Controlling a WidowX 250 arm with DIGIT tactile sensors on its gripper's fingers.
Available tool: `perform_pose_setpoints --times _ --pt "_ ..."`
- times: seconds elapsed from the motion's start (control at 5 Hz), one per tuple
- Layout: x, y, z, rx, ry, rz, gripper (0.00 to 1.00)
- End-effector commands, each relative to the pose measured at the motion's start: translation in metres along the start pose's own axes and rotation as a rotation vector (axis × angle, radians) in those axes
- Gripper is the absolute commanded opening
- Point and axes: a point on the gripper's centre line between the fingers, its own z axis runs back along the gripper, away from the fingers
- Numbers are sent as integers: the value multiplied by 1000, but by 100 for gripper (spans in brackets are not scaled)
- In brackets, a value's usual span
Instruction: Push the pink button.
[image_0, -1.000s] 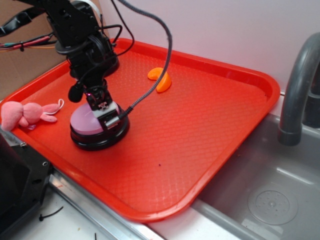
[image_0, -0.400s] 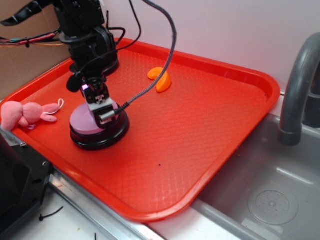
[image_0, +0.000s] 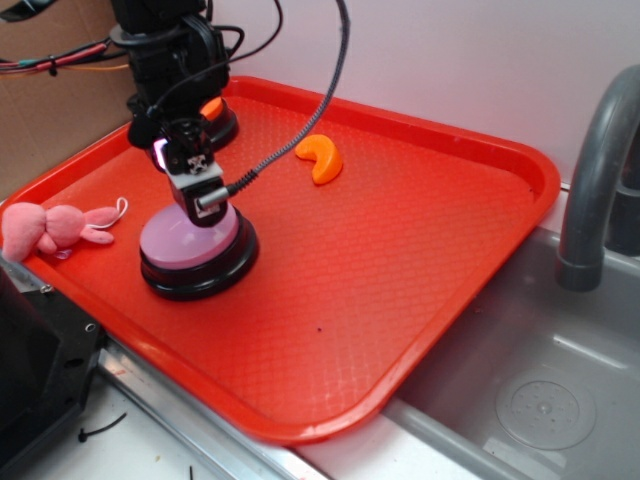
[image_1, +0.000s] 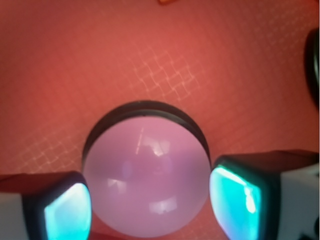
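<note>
The pink button (image_0: 186, 243), a pale lilac dome on a glossy black base, sits at the left of the red tray (image_0: 430, 250). My gripper (image_0: 203, 203) hangs just above the dome's far side, pointing down and apart from it. In the wrist view the pink button (image_1: 146, 182) fills the gap between the two glowing teal pads (image_1: 67, 212), which stand wide apart over it. The gripper (image_1: 150, 207) is open and holds nothing.
An orange-topped button (image_0: 213, 110) stands at the tray's far left, partly behind the arm. An orange curved piece (image_0: 320, 158) lies further back. A pink plush toy (image_0: 45, 226) rests on the tray's left rim. A sink (image_0: 540, 390) and grey faucet (image_0: 595, 170) are to the right.
The gripper has lifted off the pink button's dome and drawn back towards the far left. The orange-topped button behind the arm has come into sight.
</note>
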Motion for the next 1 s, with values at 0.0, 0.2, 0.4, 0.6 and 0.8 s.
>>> perform_pose_setpoints --times 0.0,0.2,0.4,0.6,0.8 --pt "7 -1 24 20 -64 16 100" --pt "6 0 30 22 -74 25 100" --pt "7 -1 37 39 -70 23 100" --pt "5 -1 43 48 -69 28 100" --pt "4 -2 50 59 -74 31 100"
